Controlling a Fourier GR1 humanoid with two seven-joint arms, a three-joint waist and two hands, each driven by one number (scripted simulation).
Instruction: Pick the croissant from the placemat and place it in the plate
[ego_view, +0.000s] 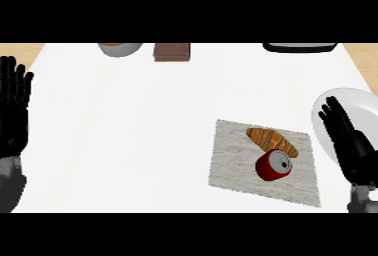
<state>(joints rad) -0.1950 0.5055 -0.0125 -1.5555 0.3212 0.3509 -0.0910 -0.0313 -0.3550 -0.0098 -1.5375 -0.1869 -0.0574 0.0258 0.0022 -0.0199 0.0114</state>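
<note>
The croissant (272, 141) is seen lying on the grey placemat (235, 165), in its upper middle part, with its length running from upper left to lower right. A red can (274, 165) stands upright on the same placemat, just below the croissant and touching or nearly touching its lower right end; which of the 2 cannot be told. The placemat is spread on the white table (148, 125), in the lower right part of the view.

The white plate (358, 105) is set at the right edge of the table, just beside the placemat's upper right corner, and nothing is seen on the part of it that shows. Its lower left part is covered by the right robot hand (348, 142), which is held open with its fingers straight and pointing up the view. Nothing is gripped by it, and it is apart from the croissant.

The left robot hand (13, 112) is shown at the left edge of the view, open and resting with its fingers up, well apart from the placemat.

Along the far edge of the table, a grey bowl (119, 49), a brown block (172, 51) and a black object (301, 47) are partly seen.
</note>
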